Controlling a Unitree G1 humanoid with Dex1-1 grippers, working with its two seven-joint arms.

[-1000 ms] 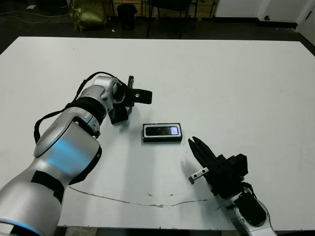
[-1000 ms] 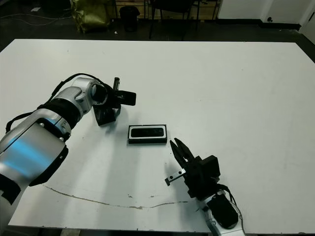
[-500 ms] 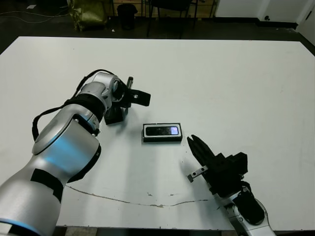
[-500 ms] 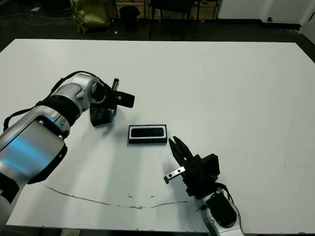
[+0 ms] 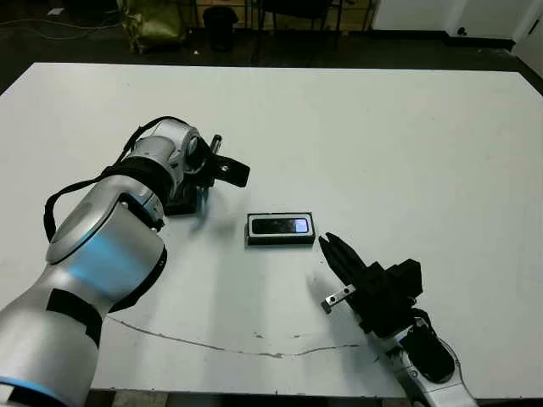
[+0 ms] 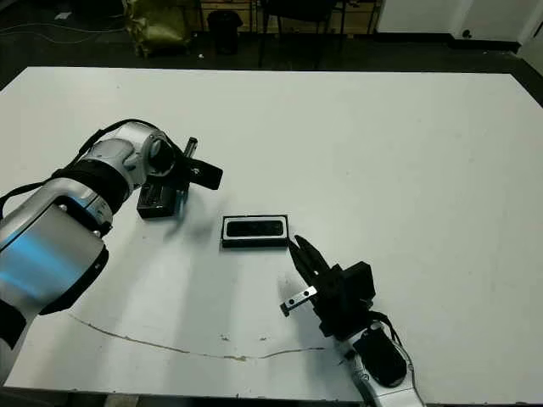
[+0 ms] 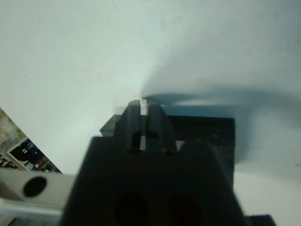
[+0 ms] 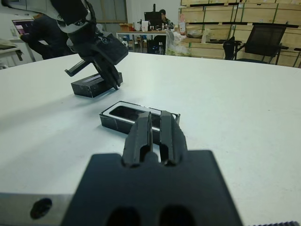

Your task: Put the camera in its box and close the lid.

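No text, label, brand, number or sign can be read in any of the views. The camera's (image 5: 281, 225) glossy face carries only a pale glint, and the clutter on the shelves far beyond the table is too blurred to make out any lettering.
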